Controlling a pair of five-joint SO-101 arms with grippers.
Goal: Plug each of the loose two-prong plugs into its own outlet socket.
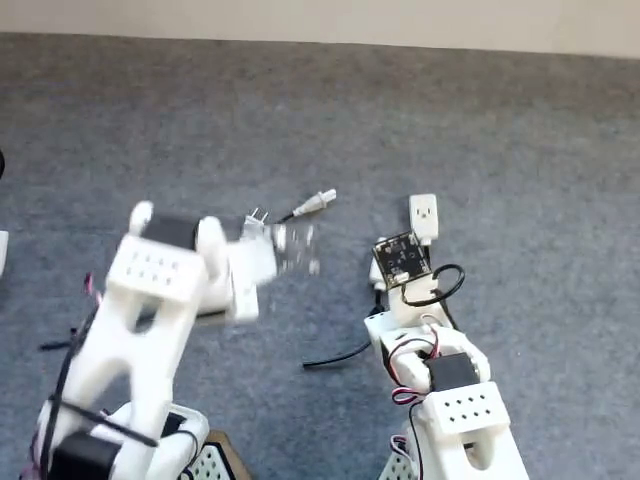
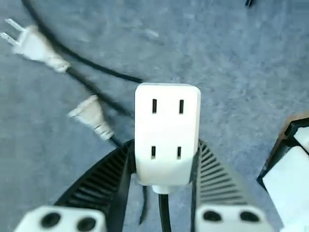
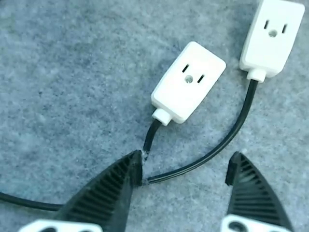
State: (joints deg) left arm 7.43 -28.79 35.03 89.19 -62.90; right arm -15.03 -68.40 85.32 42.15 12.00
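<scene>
My left gripper (image 2: 166, 145) is shut on a white outlet block (image 2: 166, 130) with two pairs of slots, held above the carpet. Two loose two-prong plugs lie beyond it: one white plug (image 2: 34, 46) farther off and a second plug (image 2: 89, 113) closer, both on black cords. From above, these plugs (image 1: 258, 218) (image 1: 320, 200) lie just past the left gripper (image 1: 293, 250). My right gripper (image 3: 187, 162) is open over a black cord (image 3: 203, 157), with two white single sockets (image 3: 188, 82) (image 3: 273, 36) lying flat ahead of it. One socket (image 1: 423, 215) shows beyond the right arm.
Grey carpet (image 1: 500, 130) covers the whole work area. Black cords (image 1: 335, 357) trail between the two arm bases. The right arm's wrist board (image 1: 402, 258) covers its fingers from above. Open carpet lies at the back and far right.
</scene>
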